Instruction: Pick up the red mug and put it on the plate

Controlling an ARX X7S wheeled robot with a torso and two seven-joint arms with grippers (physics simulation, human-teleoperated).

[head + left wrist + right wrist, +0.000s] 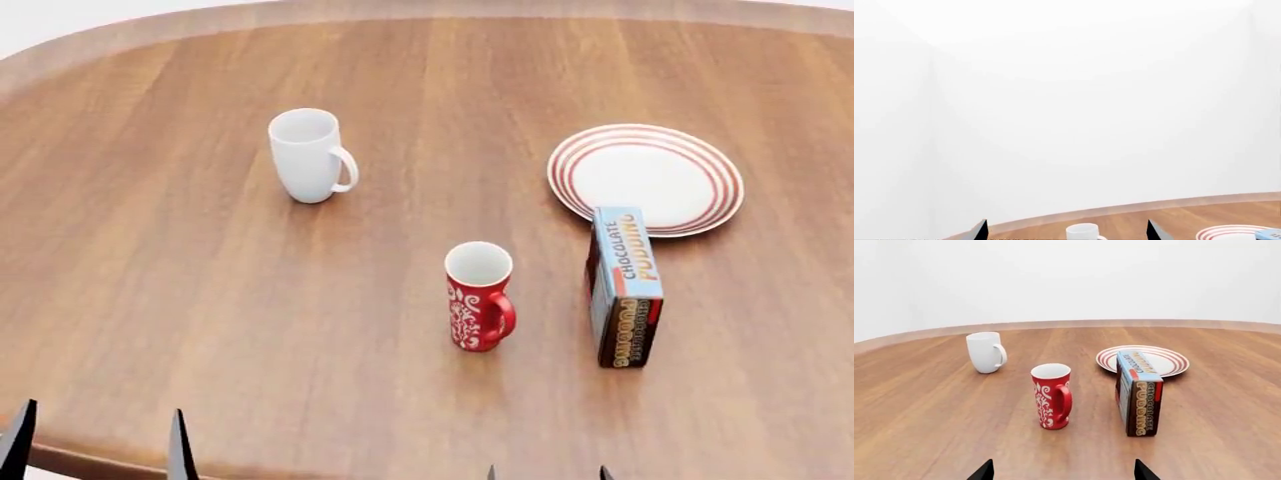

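Note:
The red mug stands upright at the table's middle, white patterning on its side, handle to the right; it also shows in the right wrist view. The plate, white with red rings, lies at the back right, and shows in the right wrist view and at the edge of the left wrist view. My right gripper is open and empty, near the front edge, short of the red mug; only its tips show in the head view. My left gripper is open and empty at the front left.
A plain white mug stands at the back left. A chocolate pudding box stands upright just right of the red mug, its far end at the plate's near rim. The wooden table has a rounded edge.

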